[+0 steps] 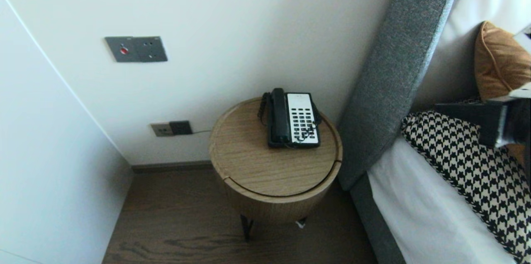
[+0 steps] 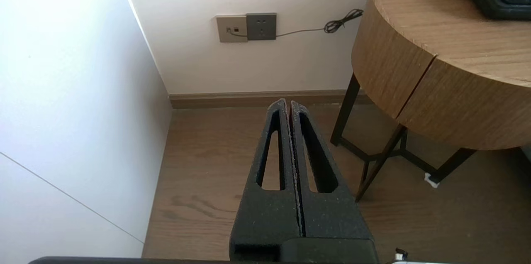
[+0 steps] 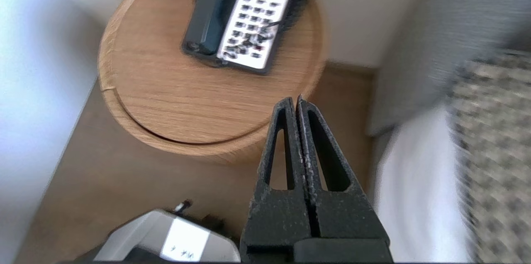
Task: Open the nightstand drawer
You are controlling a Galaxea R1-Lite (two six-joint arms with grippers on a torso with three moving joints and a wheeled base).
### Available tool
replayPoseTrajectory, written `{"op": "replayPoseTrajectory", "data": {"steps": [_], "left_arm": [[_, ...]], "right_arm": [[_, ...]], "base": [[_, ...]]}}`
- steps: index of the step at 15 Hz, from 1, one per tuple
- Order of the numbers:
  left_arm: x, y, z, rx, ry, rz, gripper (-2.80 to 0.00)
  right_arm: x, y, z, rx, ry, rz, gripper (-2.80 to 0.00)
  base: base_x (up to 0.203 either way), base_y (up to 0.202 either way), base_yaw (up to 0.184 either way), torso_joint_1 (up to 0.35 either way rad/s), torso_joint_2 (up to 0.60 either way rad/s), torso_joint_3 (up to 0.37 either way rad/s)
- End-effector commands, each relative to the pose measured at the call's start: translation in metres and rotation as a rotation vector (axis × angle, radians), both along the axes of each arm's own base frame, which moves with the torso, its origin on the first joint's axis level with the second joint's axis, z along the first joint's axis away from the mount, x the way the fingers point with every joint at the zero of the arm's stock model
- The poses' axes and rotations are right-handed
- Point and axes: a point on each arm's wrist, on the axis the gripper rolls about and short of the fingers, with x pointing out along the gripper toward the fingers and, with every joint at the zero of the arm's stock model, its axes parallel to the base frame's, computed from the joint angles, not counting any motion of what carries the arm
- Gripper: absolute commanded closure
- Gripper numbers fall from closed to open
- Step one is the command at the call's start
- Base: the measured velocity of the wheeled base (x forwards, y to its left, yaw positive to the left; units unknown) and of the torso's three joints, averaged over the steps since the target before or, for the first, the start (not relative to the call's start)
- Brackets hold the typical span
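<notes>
right gripper [image 3: 293,100] — fingers pressed together, empty, above the bed [image 1: 415,214], well apart from telephone | telephone [image 1: 294,119] — flat on round side table [image 1: 257,168] | left gripper [image 2: 288,102] fingers together, parked low beside table

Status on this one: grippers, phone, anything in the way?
Right gripper shut, empty, above the bed. Left gripper shut, low over floor. Phone on round table, handset cradled. Nothing between it and right gripper.

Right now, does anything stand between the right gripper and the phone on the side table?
Nothing visible does. The shut right gripper points over the table's near rim toward the phone, only bare tabletop between them; the grey headboard stands off to one side.
</notes>
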Motion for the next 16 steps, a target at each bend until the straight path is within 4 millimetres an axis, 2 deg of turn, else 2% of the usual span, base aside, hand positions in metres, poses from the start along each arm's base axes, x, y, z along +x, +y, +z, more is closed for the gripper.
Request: {"op": "replayPoseTrajectory", "data": {"steps": [1, 4, 6, 8, 12, 16], "left_arm": [[0.000, 0.000, 0.000, -0.001, -0.001, 0.001, 0.00], [0.000, 0.000, 0.000, -0.003, -0.001, 0.001, 0.00], [0.000, 0.000, 0.000, -0.001, -0.001, 0.001, 0.00], [0.000, 0.000, 0.000, 0.000, -0.001, 0.001, 0.00], [0.000, 0.000, 0.000, -0.001, -0.001, 0.001, 0.00], [0.000, 0.000, 0.000, -0.001, -0.001, 0.001, 0.00]], "right_arm": [[0.064, 0.025, -0.026, -0.019, 0.154, 0.075, 0.00], [0.094, 0.062, -0.062, -0.009, 0.302, 0.167, 0.00], [0.111, 0.077, -0.092, -0.019, 0.403, 0.181, 0.00], [0.125, 0.088, -0.119, -0.012, 0.432, 0.185, 0.00], [0.124, 0.106, -0.140, -0.017, 0.483, 0.222, 0.00], [0.116, 0.107, -0.154, -0.037, 0.530, 0.231, 0.00]], "base": [[0.000, 0.000, 0.000, 0.000, 0.00, 0.000], [0.000, 0.000, 0.000, 0.000, 0.00, 0.000], [0.000, 0.000, 0.000, 0.000, 0.00, 0.000], [0.000, 0.000, 0.000, 0.000, 0.00, 0.000], [0.000, 0.000, 0.000, 0.000, 0.00, 0.000], [0.000, 0.000, 0.000, 0.000, 0.00, 0.000]]}}
